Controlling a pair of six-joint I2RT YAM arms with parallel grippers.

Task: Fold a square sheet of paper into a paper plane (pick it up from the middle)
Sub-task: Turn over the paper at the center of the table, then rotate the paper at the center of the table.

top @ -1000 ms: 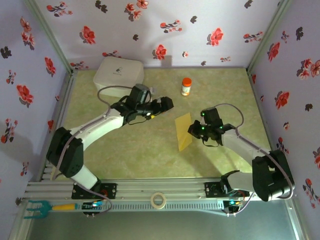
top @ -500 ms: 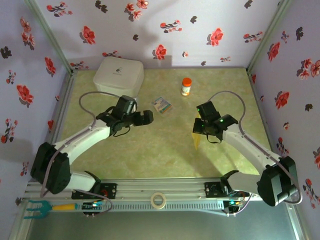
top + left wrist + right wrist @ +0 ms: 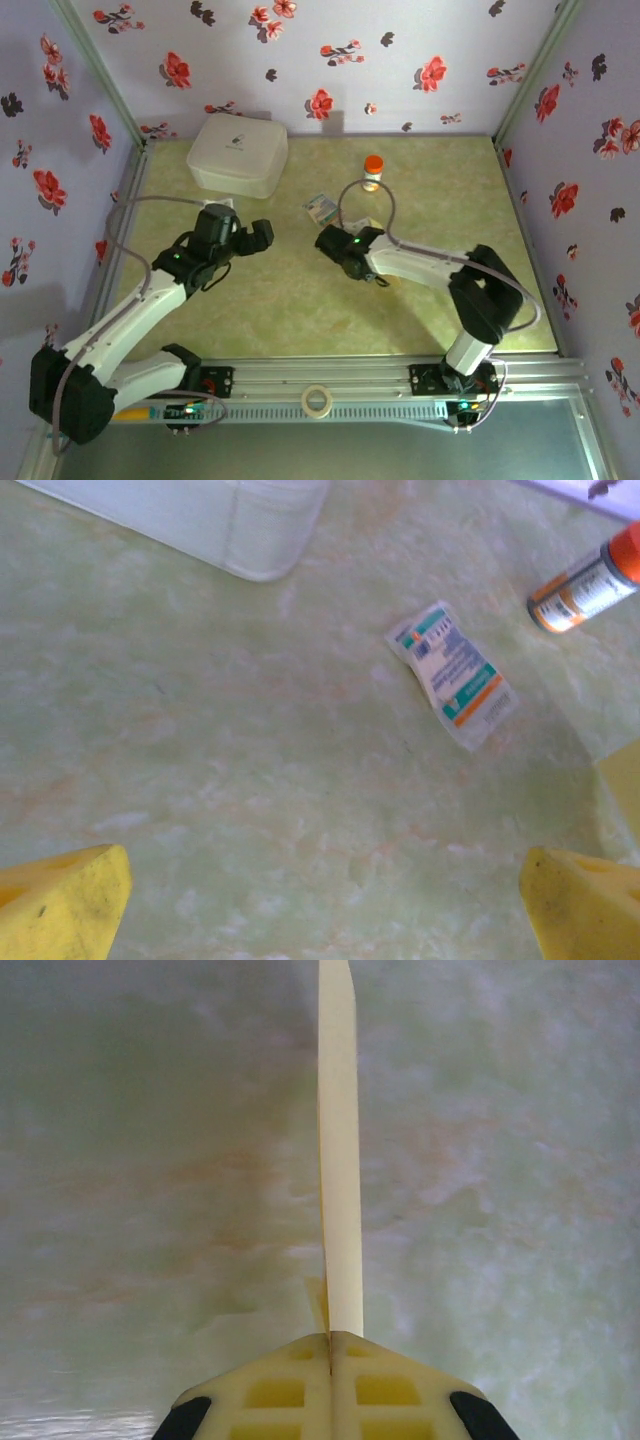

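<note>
Paper (image 3: 338, 1160) edge-on in closed right end effector (image 3: 330, 1342); left end effector (image 3: 320, 910) wide open; packet (image 3: 452, 673) print illegible.

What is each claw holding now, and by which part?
The right claw is shut on the yellow paper, pinching one edge; the sheet stands edge-on. The left claw is open and holds nothing.
</note>
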